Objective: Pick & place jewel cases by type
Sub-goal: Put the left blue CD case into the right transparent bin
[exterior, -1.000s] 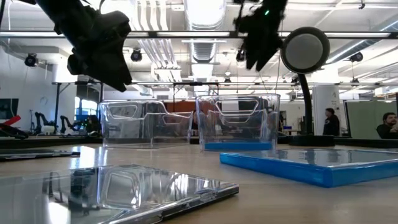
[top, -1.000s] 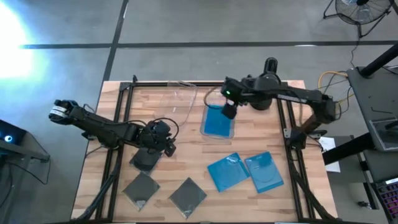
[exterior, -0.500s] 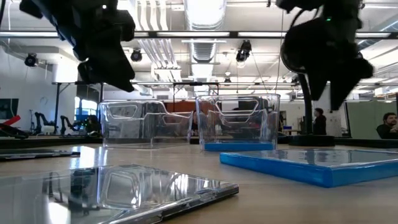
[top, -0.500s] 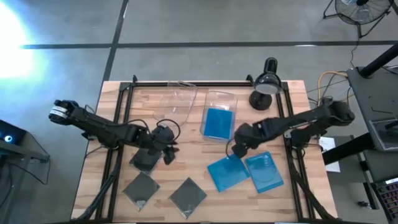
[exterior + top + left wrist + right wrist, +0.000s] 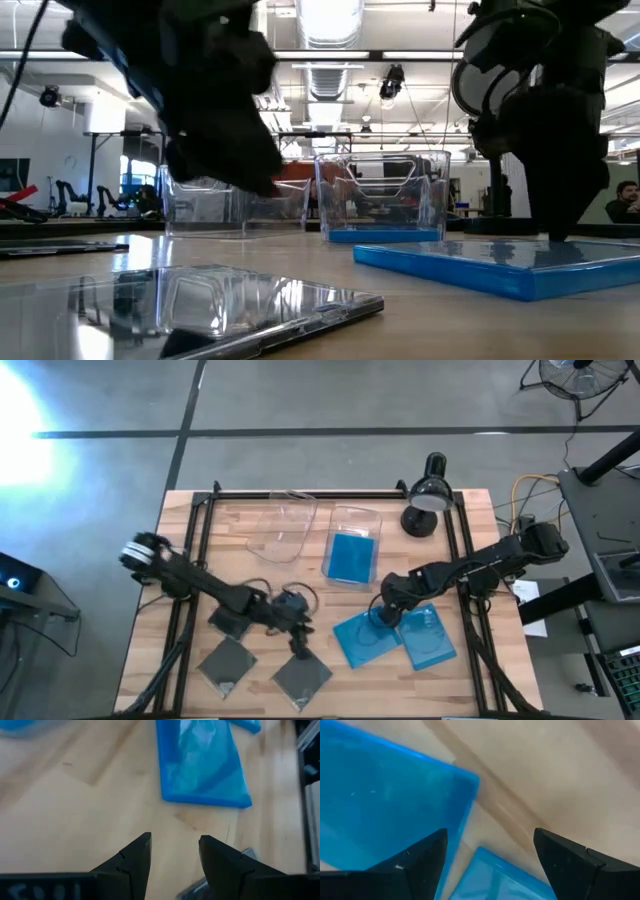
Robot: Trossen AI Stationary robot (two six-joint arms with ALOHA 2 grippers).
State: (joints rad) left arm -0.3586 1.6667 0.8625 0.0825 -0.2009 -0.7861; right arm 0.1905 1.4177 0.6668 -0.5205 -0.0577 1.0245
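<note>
right gripper [image 5: 384, 614]: fingers held apart, nothing held, over edge of blue jewel case [image 5: 366, 636] lying flat | left gripper [image 5: 299, 645]: apart, empty, near grey jewel case [image 5: 302, 676] | cases judged thin, stiff, slippery; an edge is to be pinched

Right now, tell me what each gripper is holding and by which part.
Nothing is held. The right gripper is open, low over the corner of a blue jewel case. The left gripper is open above bare table, near a dark jewel case.
</note>
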